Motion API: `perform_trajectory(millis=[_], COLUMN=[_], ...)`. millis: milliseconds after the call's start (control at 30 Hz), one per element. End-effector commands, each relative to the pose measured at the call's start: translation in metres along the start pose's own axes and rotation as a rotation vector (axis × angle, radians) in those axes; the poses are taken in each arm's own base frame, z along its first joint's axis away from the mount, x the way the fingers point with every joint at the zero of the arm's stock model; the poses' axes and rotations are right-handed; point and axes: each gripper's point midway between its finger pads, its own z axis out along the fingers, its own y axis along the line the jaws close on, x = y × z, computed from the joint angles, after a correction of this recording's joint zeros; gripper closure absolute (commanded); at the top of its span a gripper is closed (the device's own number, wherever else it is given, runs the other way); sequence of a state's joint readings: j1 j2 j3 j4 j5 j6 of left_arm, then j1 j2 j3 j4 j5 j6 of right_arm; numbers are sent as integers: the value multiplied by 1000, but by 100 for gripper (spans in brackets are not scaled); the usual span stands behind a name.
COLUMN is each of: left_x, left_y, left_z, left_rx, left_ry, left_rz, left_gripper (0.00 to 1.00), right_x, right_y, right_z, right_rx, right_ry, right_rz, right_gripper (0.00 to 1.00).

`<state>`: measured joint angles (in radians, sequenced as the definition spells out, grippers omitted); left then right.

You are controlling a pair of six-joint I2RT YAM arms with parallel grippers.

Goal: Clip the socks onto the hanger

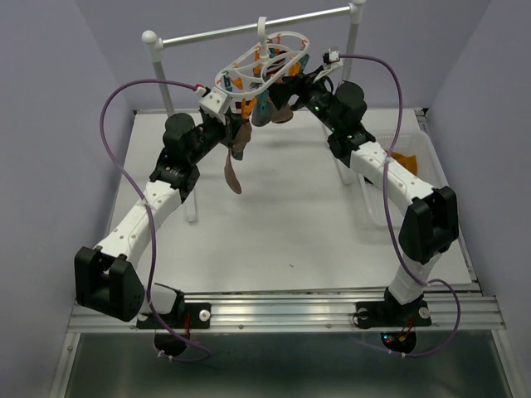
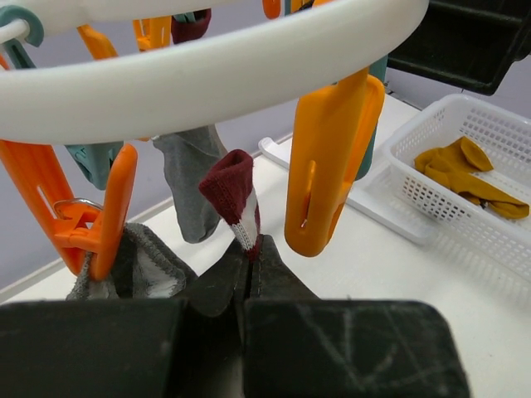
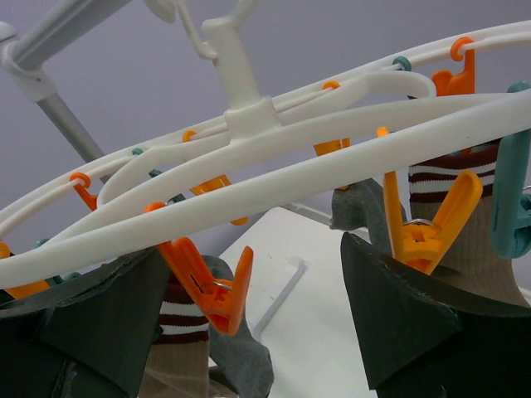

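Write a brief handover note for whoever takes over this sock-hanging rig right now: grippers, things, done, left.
Left gripper: shut on a maroon-tipped sock, held just under the hanger.
Right gripper: open, an orange clip showing between its fingers.
Done: a striped sock and a grey sock hang from clips.
Left: clip the held sock; a mustard sock lies in the basket.

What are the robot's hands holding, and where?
The left gripper pinches a sock just below its maroon end. The right gripper is open, holding nothing.
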<state>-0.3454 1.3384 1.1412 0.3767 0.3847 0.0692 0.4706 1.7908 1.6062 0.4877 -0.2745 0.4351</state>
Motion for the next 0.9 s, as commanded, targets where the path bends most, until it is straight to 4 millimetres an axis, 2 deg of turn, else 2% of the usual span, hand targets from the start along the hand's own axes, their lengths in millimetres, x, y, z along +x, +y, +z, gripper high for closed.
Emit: perform_trajectory(millis=[0, 67, 233, 400, 433, 500, 700, 867], left_x=[-46, -45, -45, -45, -45, -45, -46, -43], left_y=[-3, -3, -4, -5, -5, -5, -6, -7], left_z=[-2, -2, -2, -2, -2, -2, -2, -2], left_rx=[15, 13, 17, 20, 20, 20, 29, 37], left_ry=[-115, -113, -114, -114, -112, -112, -114, -109], left_rz=[40, 39, 40, 37, 36, 36, 39, 38], left_gripper=[100, 100, 100, 100, 100, 100, 100, 100], right_x=[-21, -20, -20, -18, -20, -21, -17, -23], right_y=[15, 14, 11, 17, 13, 13, 14, 19], right_z=[7, 8, 9, 9, 8, 8, 8, 7], right_rx=[-10, 9, 72, 119, 143, 158, 184, 178], right_ry=[-105, -110, -131, -149, -161, -177, -187, -219], right_rz=[-18, -17, -11, -25, -30, -42, -45, -68], right_gripper=[13, 17, 20, 23, 24, 30, 32, 33])
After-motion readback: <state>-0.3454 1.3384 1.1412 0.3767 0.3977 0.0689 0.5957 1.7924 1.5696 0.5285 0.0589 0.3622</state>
